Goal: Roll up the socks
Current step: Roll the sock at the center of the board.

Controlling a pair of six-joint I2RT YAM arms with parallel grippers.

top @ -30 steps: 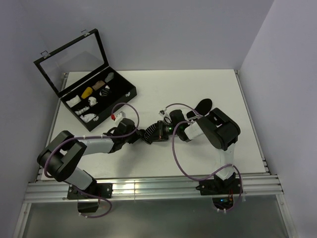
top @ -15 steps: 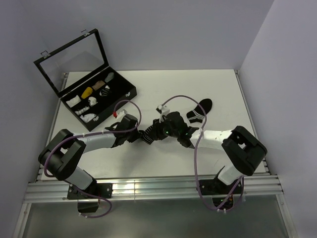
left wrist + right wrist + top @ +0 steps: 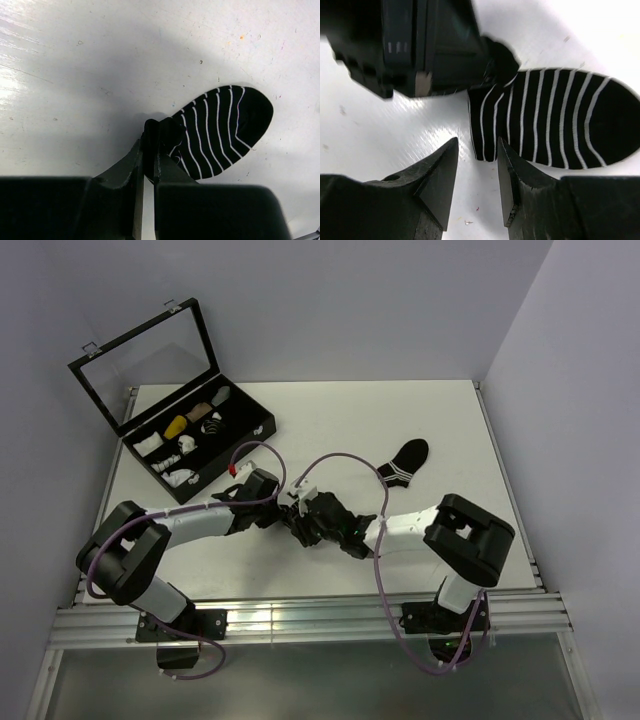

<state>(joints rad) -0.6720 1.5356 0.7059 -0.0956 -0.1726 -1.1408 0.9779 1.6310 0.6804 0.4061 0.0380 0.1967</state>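
Note:
One black sock (image 3: 225,127) with thin white stripes lies flat on the white table. My left gripper (image 3: 151,142) is shut on a bunched edge of it. In the right wrist view the same sock (image 3: 560,120) lies just beyond my right gripper (image 3: 477,145), which stands open with the sock's near corner at the gap between its tips. The left gripper (image 3: 420,45) looms right behind that sock. From above, the two grippers (image 3: 285,512) (image 3: 308,522) meet at mid-table and hide this sock. The other sock (image 3: 403,462) lies alone at the back right.
A black compartment case (image 3: 235,462) with its clear lid (image 3: 150,360) raised stands at the back left, holding small white, yellow and tan rolled bundles (image 3: 178,426). Purple cables (image 3: 345,460) loop over both arms.
The right arm turned its gripper beside the sock the left gripper holds, and its jaws opened. The left jaws closed on the sock's edge.

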